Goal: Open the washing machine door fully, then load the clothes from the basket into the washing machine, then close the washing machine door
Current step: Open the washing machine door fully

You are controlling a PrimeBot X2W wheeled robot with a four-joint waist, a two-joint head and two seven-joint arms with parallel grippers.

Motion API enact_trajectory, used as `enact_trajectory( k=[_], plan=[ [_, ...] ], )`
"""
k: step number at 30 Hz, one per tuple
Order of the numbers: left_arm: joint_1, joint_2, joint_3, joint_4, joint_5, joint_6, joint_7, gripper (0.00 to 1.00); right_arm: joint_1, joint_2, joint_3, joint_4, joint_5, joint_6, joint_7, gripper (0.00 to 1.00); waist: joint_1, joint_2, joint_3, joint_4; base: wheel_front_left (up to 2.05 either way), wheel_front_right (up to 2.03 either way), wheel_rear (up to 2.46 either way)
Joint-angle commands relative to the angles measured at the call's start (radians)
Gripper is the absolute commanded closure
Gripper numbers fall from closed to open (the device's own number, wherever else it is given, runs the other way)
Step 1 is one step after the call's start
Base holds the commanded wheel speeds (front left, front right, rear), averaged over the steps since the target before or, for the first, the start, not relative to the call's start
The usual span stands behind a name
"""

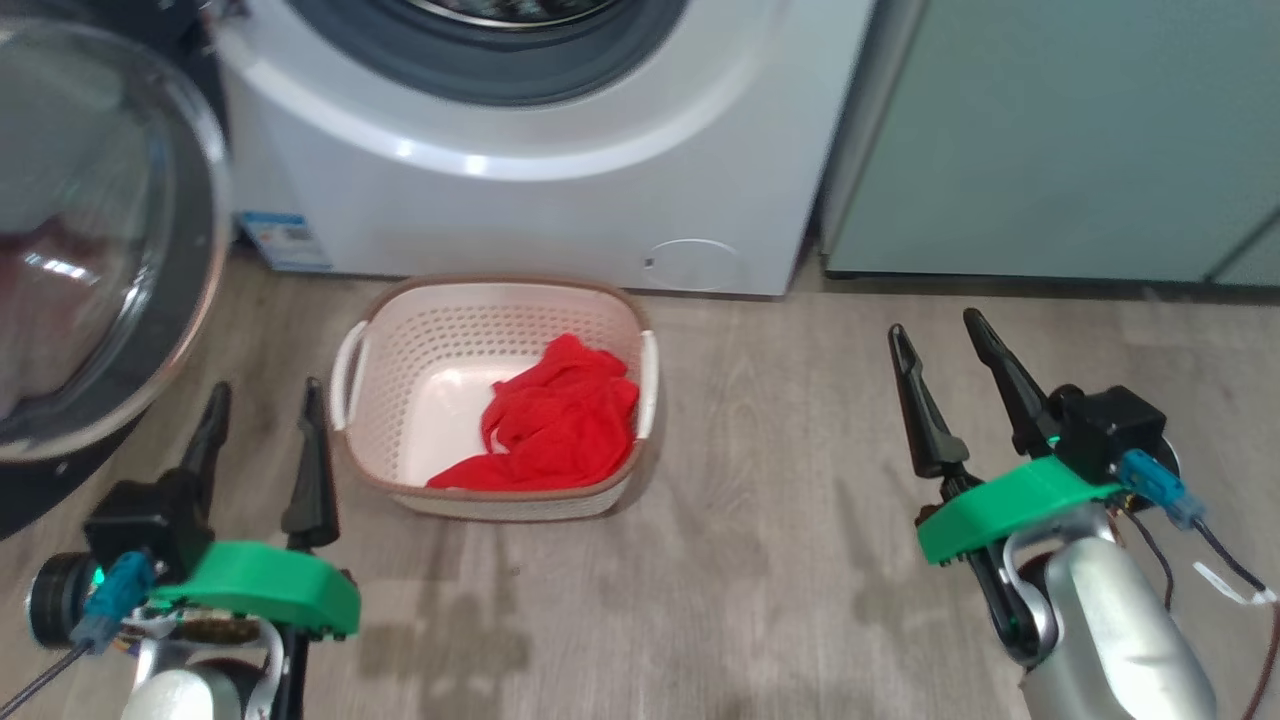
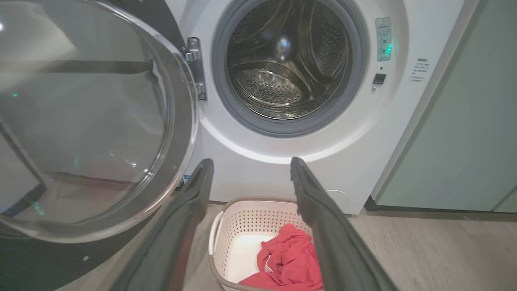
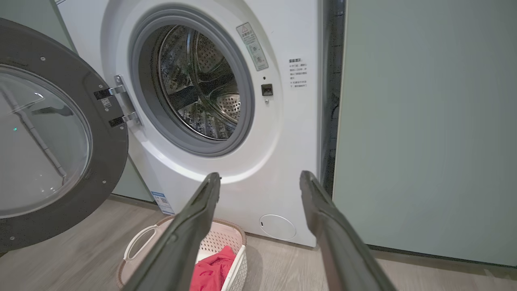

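Note:
The white washing machine [image 1: 520, 215] stands ahead with its drum [image 2: 288, 64] exposed. Its black-rimmed glass door [image 1: 95, 240] is swung wide to the left. On the floor before it sits the cream basket [image 1: 400, 350], holding the red clothes [image 1: 560, 420] bunched toward its right side. My left gripper [image 1: 265, 395] hangs open just left of the basket, nothing between its fingers. Well to the basket's right, my right gripper [image 1: 935, 325] is open and empty too. Both wrist views look over the basket [image 2: 242, 218] [image 3: 226, 242] toward the drum [image 3: 198, 85].
Pale green cabinets [image 1: 1060, 140] stand right of the machine. The open door [image 2: 89, 117] juts out over the floor close to my left arm. Grey wood floor [image 1: 780, 500] lies between the basket and my right gripper.

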Motion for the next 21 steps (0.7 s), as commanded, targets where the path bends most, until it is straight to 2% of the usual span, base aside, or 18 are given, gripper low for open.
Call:
enact_trajectory(
  k=[1, 10, 21],
  plan=[
    [-0.014, 0.014, 0.024, -0.047, 0.010, -0.002, 0.003, 0.00, -0.003, 0.008, 0.018, -0.039, 0.000, 0.000, -0.007, 0.00, 0.0000, 0.0000, -0.012, -0.034, 0.00, 0.00, 0.00],
    [-0.006, 0.023, 0.011, -0.050, 0.017, 0.002, 0.016, 0.00, 0.037, 0.008, 0.004, -0.090, 0.009, 0.000, 0.006, 0.00, 0.0000, 0.0000, -0.020, -0.089, 0.00, 0.00, 0.00],
    [0.010, 0.025, 0.006, -0.053, 0.027, 0.025, 0.025, 0.00, 0.040, 0.008, 0.012, -0.104, 0.014, 0.000, 0.016, 0.00, 0.0000, 0.0000, -0.024, -0.091, 0.00, 0.00, 0.00]
  ],
)
